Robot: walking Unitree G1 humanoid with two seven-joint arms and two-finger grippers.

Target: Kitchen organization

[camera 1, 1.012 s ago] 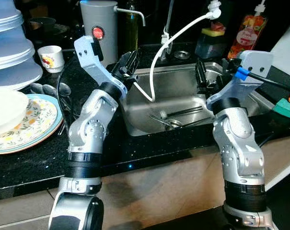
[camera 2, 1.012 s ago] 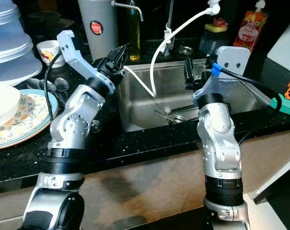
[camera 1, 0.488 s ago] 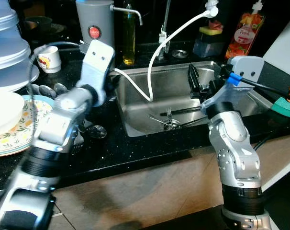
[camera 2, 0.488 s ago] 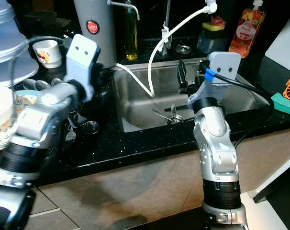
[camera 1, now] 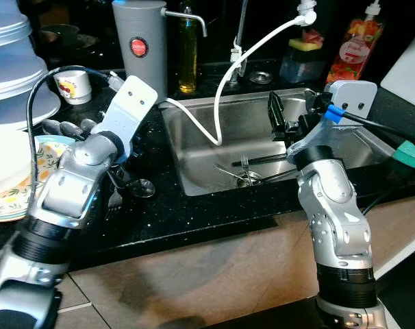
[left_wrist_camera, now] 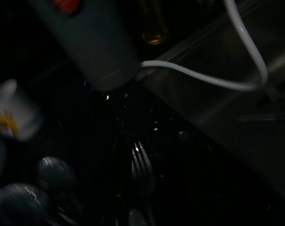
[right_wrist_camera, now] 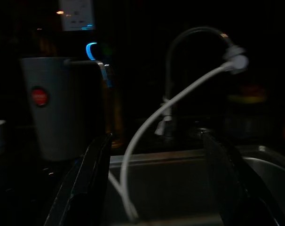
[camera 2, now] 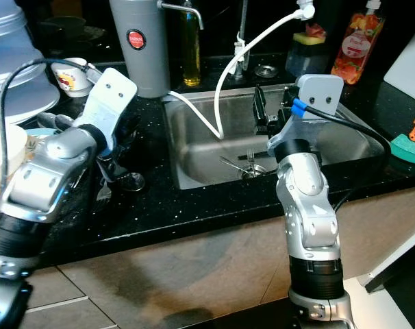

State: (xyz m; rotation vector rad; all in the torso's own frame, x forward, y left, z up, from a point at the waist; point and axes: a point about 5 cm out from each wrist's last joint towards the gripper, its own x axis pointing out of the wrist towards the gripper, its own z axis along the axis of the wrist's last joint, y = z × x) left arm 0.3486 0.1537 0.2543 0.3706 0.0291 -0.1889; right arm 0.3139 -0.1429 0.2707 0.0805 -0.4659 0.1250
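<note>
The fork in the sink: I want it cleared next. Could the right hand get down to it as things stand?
Probably yes. The right hand hangs open over the sink, above the fork lying near the drain. The white hose dangles off to its left, so nothing seems to block a straight drop.

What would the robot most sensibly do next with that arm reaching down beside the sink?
Probably lower the left gripper a little and close on the fork lying on the black counter. The wrist view looks at the tines on a slant, and the arm hangs over the loose cutlery beside the sink, with nothing visibly held. The right gripper waits, open, above the basin.
</note>
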